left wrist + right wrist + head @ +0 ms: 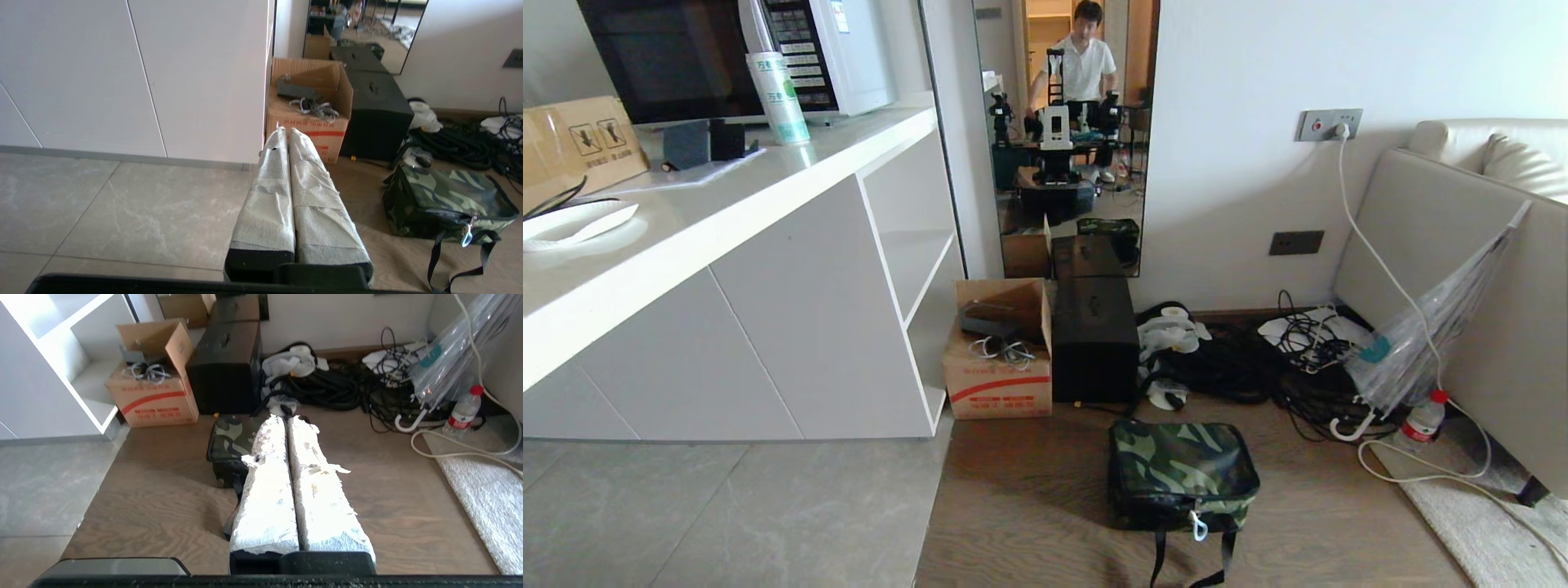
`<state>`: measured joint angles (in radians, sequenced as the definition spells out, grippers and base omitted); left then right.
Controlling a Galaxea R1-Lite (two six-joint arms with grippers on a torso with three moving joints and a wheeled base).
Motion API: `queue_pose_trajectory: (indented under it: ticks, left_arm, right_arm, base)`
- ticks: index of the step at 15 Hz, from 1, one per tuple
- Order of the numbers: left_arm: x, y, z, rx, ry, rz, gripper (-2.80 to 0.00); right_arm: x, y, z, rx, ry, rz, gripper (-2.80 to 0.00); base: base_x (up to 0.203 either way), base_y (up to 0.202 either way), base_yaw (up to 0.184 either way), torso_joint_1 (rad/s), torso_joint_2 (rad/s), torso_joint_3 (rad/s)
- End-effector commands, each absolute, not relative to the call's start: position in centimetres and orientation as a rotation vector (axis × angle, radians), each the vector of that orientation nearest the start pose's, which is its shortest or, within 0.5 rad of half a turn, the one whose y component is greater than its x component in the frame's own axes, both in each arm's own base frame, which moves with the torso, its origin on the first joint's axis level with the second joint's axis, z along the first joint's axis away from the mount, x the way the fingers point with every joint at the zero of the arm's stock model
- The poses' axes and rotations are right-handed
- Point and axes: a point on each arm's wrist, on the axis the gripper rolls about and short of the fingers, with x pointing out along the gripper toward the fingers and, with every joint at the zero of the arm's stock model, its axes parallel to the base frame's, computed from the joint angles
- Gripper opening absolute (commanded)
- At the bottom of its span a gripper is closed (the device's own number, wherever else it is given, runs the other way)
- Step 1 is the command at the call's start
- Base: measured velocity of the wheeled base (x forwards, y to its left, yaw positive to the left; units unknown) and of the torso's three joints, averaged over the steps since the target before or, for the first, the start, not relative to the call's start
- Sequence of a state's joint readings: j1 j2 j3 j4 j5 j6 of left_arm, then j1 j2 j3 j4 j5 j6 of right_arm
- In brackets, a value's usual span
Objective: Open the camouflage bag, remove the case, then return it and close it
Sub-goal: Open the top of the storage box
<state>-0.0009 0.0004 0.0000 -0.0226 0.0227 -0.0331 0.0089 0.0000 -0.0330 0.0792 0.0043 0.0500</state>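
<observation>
The camouflage bag (pixel 1183 474) lies closed on the wooden floor (pixel 1029 506), its black strap (pixel 1188 563) trailing toward the robot. Beyond the bag, against the wall, stand a tall black box (pixel 1094 339) and an open cardboard box (pixel 999 351) with a red stripe, tucked beside a white cabinet (pixel 768 327). To the side of the black box opposite the cardboard box lies a tangle of black cables (pixel 1241 367), then a clear umbrella (pixel 1429 327) and a water bottle (pixel 1421 423) leaning near a pale sofa (pixel 1462 269). A mirror (pixel 1066 131) on the wall above the black box reflects the robot and a person behind it. Grey tiles (pixel 686 514) meet the wood on the cabinet's side of the bag. The left gripper (pixel 285 132) hangs above the tiles with its wrapped fingers (pixel 267 196) pressed together, holding nothing. The right gripper (pixel 286 419) hangs over the bag, its fingers (pixel 269 498) likewise pressed together and empty.
</observation>
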Motion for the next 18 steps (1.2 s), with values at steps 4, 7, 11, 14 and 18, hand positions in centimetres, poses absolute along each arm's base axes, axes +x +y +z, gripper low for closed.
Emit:
queue_pose_trajectory:
  ticks: [4,7,11,14,18]
  left_arm:
    - [-2.21,0.06,7.53,-0.041,-0.014,0.021,-2.80]
    - [-2.22,0.06,7.57,-0.041,-0.016,0.021,-2.80]
    - [-2.21,0.05,7.54,-0.042,-0.016,0.022,-2.80]
    - [-2.21,0.06,7.54,-0.043,-0.016,0.021,-2.80]
    - [-2.21,0.06,7.54,-0.042,-0.016,0.021,-2.80]
  right_arm:
    - [-2.53,-0.01,7.63,0.050,0.049,0.013,-2.80]
    - [-2.54,-0.01,7.67,0.051,0.048,0.013,-2.80]
    - [-2.54,-0.01,7.65,0.050,0.049,0.013,-2.80]
    - [-2.53,-0.01,7.62,0.050,0.049,0.013,-2.80]
    - [-2.53,-0.01,7.62,0.050,0.049,0.013,-2.80]
  base:
    - [0.000,0.000,0.000,0.001,0.00,-0.189]
    - [0.000,0.000,0.000,0.003,0.00,-0.198]
    - [0.000,0.000,0.000,0.001,0.00,-0.197]
    - [0.000,0.000,0.000,0.004,0.00,-0.200]
    - [0.000,0.000,0.000,0.003,0.00,-0.200]
